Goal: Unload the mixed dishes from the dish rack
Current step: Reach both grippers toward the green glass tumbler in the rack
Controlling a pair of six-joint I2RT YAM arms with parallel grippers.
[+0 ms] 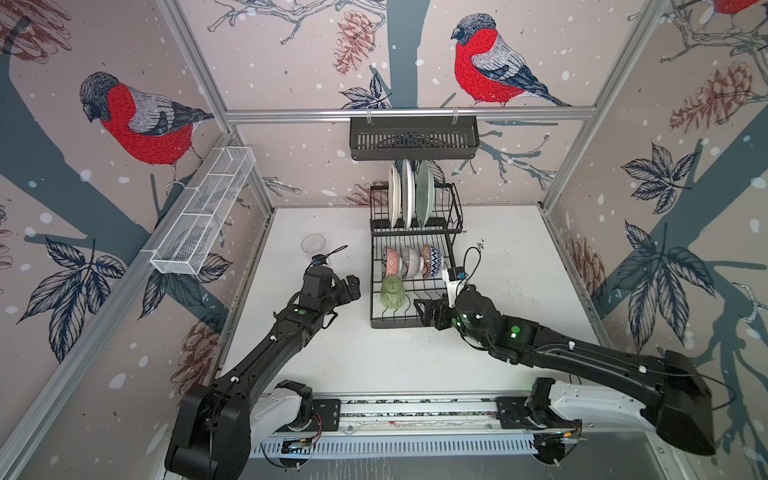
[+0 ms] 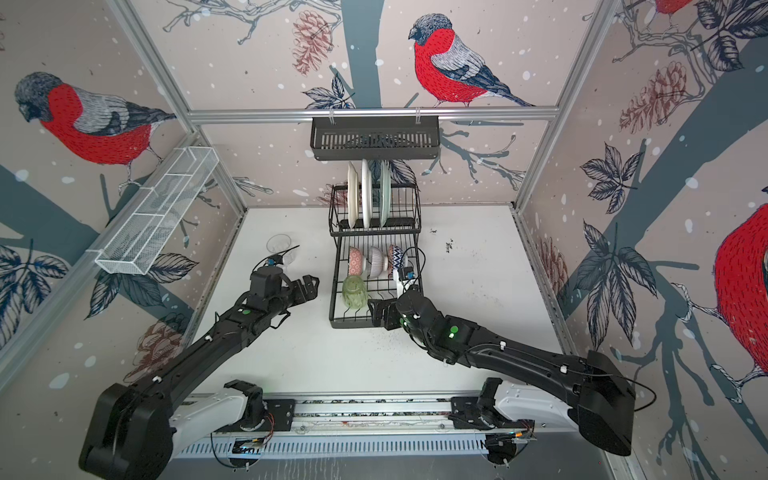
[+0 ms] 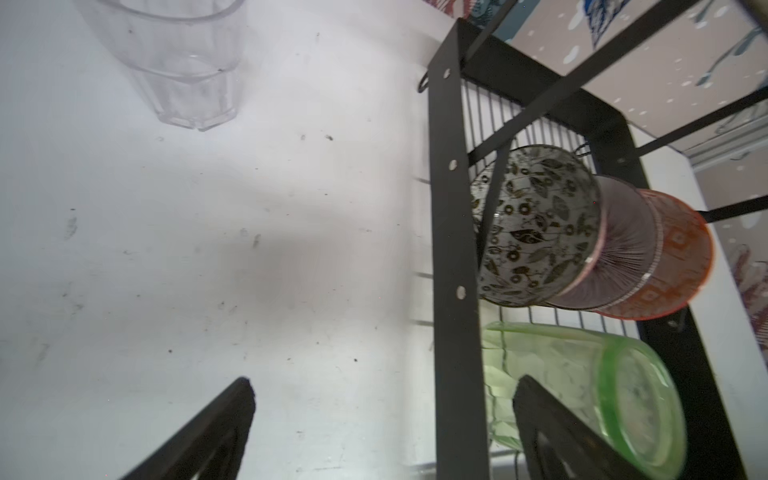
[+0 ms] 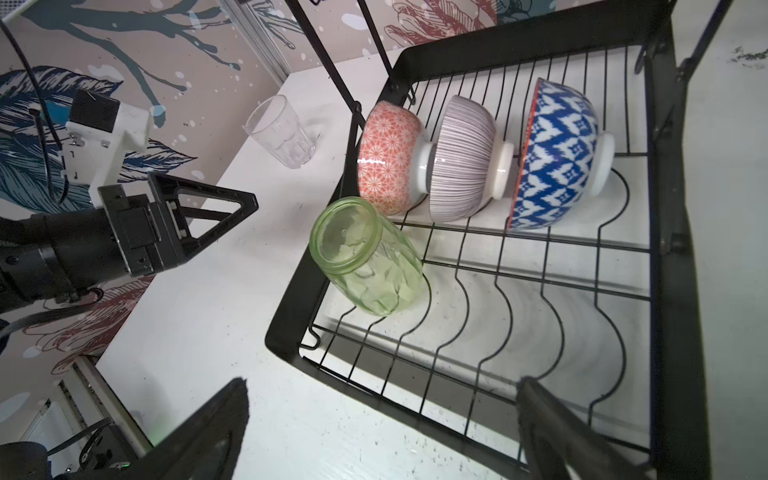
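Dish rack (image 1: 415,226), part unloaded: clear glass (image 1: 312,244) out, upright on desk (image 1: 519,270) beside rack; left aboard, three plates (image 1: 408,195) upper level, three bowls (image 1: 409,258) and green glass (image 1: 392,292) lower level; left tool (image 1: 351,288) and right tool (image 1: 422,312) both wide, empty.

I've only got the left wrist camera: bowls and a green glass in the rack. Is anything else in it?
Observer: Yes, three plates stand upright on the dish rack's upper level.
Operator: Where's the right gripper?
Observer: The right gripper is open and empty at the rack's near end, close to the green glass.
Operator: Which bowl sits on the right arm's side?
Observer: The blue-and-white bowl, at that end of the row.
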